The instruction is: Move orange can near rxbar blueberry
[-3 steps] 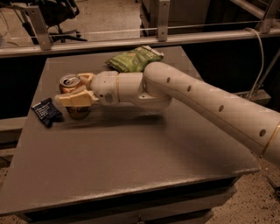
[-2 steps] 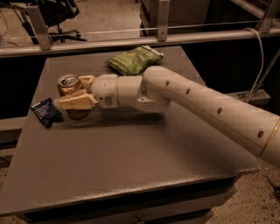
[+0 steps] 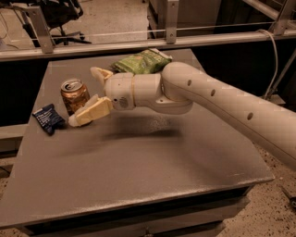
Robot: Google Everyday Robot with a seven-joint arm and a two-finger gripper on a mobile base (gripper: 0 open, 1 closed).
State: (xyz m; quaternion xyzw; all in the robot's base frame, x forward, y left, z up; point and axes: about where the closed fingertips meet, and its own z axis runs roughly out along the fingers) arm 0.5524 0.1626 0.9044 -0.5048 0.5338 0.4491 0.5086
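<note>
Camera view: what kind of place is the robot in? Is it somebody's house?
Probably a robot lab or office workspace, not a house: there is a gray table, with metal railings and an office chair behind it. The end effector is open at the orange can.

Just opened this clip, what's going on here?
The robot arm's claw is open over the table, its fingers spread at the orange can without clamping it. The can stands upright close to the rxbar blueberry near the table's edge, not touching it. A green chip bag lies behind the arm.
</note>
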